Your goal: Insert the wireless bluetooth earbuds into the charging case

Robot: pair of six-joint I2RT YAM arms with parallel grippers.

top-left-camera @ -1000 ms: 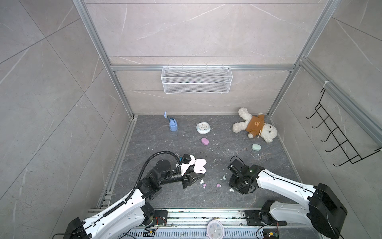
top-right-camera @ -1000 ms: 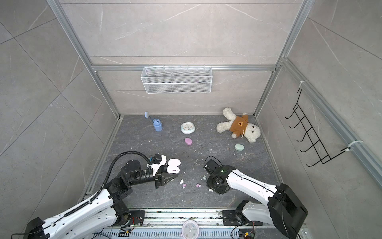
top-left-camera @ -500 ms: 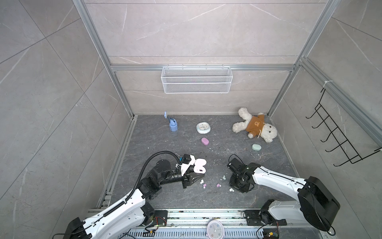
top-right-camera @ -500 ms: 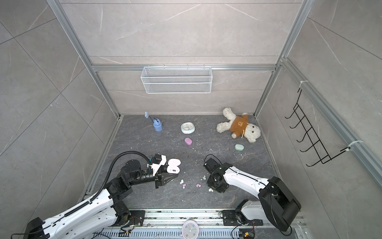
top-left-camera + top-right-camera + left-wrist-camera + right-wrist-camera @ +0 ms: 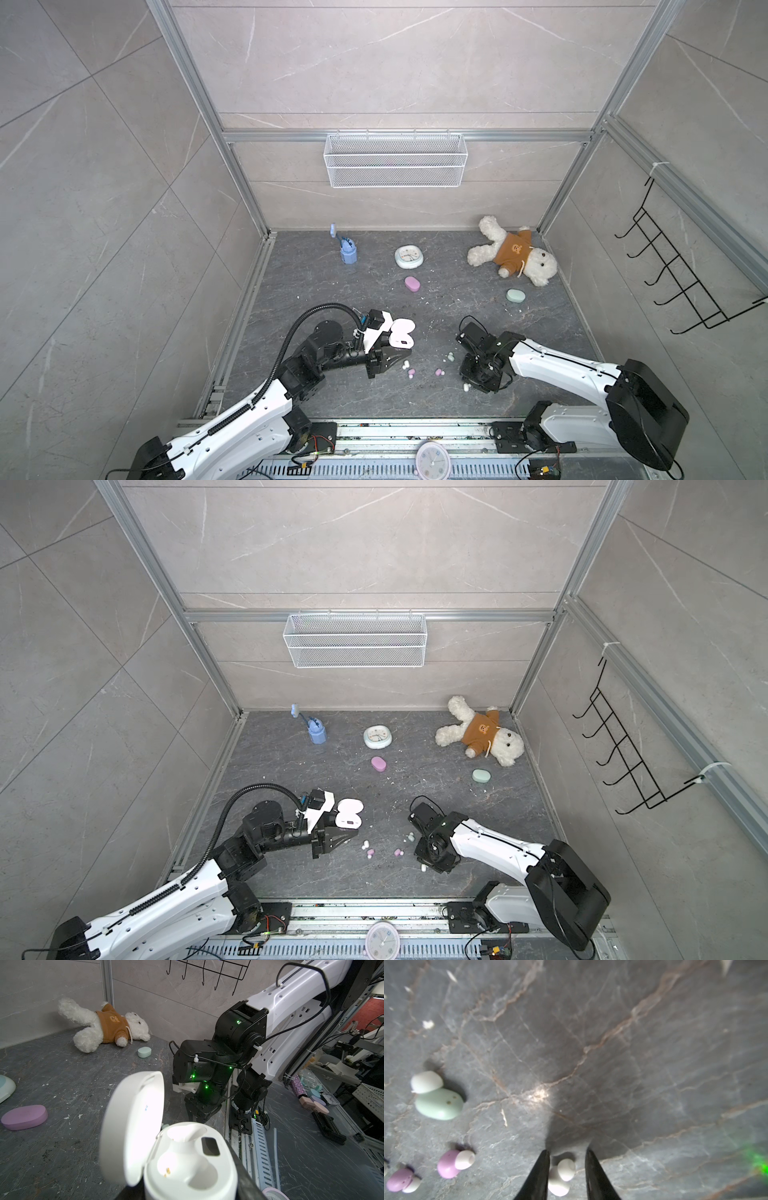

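Left pincer (image 5: 392,354) was clenched on the white charging case (image 5: 187,1167), lid open. Right pincer (image 5: 566,1154) stood parted astride a white earbud (image 5: 562,1176) on the worktop (image 5: 612,1053); mint earbud (image 5: 439,1103) and pink earbuds (image 5: 448,1164) lay nearby.

Back wall: white wire-mesh basket (image 5: 393,166), hung on alu. rail. Side wall at view R.: black wire hook rack (image 5: 685,264). Dark grey veined stone floor (image 5: 465,303), w/ white specks. Far L.: light-blue plastic bottle-shaped toy (image 5: 348,252), upright. Centre: round white and pale-mint analogue clock (image 5: 409,256), face up. Far R. corner: white plush bear in brown hoodie (image 5: 511,253), lying flat. Front rail: round pink-rimmed clock (image 5: 432,456).
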